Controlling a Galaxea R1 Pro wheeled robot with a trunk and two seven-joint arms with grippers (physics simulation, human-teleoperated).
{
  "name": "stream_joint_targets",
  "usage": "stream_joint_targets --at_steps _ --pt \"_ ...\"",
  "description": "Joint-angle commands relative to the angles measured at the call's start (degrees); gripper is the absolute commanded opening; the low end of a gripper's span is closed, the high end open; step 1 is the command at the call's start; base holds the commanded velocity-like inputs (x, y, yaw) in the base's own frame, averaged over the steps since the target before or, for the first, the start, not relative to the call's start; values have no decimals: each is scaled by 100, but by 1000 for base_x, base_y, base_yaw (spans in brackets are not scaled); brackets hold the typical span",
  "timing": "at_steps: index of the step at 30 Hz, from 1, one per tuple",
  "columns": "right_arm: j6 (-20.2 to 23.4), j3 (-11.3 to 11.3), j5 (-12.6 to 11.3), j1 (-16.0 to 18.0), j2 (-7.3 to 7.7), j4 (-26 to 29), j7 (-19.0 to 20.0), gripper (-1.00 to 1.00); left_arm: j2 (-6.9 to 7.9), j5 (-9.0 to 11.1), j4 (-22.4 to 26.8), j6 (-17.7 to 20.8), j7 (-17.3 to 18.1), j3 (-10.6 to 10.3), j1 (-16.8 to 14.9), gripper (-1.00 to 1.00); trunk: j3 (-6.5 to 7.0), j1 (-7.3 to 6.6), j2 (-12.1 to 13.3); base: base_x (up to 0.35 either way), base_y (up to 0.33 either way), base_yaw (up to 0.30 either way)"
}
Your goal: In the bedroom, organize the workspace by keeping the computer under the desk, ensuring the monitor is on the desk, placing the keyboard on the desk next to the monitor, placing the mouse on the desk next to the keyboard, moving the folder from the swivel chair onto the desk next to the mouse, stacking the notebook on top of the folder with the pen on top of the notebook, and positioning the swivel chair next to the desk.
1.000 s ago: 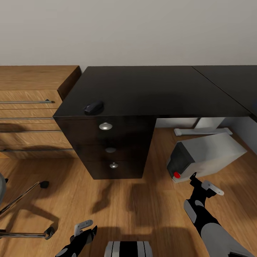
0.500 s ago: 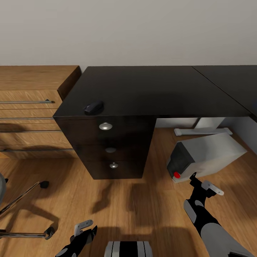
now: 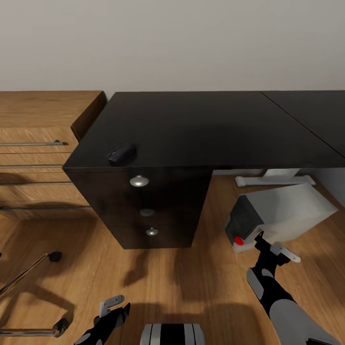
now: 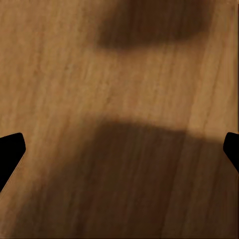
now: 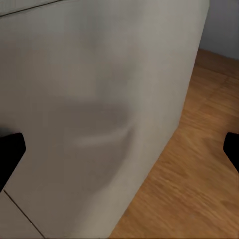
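- Tabletop (image 3: 201,124): black, bare apart from the mouse (image 3: 122,154), which sits at the front left corner, close to the front edge, directly above the drawer unit (image 3: 143,206).
- Drawer unit: black, three fronts with round metal knobs, standing on the wooden floor (image 3: 182,278) under the left end of the tabletop.
- Light wooden drawer chest (image 3: 38,153): just beside the desk on its left, with long metal bar handles.
- Computer (image 3: 282,213): light grey case lying tilted on the floor, partly under the tabletop's front edge, right of the drawer unit; dark front panel with red dot faces the robot.
- White leg foot (image 3: 273,179): on the floor behind the computer.
- Swivel chair (image 3: 28,292): chrome base legs and black casters at the far left, well apart from the desk.
- Right gripper (image 3: 261,238): low, just in front of the computer's light grey side near the red dot; jaws spread apart, holding nothing. The right wrist view looks at the computer (image 5: 99,114) case side close up.
- Left gripper (image 3: 115,306): low over bare floor; the left wrist view puts its jaws wide apart and empty, over floor (image 4: 119,99) and shadow.
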State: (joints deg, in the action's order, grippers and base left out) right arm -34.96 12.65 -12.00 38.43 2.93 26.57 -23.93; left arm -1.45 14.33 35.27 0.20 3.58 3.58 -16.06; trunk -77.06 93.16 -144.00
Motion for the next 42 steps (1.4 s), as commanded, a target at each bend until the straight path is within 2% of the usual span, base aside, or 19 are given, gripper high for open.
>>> stream_joint_targets --at_steps 1,42 --pt "-19 -15 -21 5 2 -3 19 100 -5 53 -3 3 38 27 -2 100 -3 1 -1 172 0 0" --pt "-20 -9 -21 5 5 -7 20 100 -5 56 -3 6 28 29 -2 100 -3 1 -1 10 0 0"
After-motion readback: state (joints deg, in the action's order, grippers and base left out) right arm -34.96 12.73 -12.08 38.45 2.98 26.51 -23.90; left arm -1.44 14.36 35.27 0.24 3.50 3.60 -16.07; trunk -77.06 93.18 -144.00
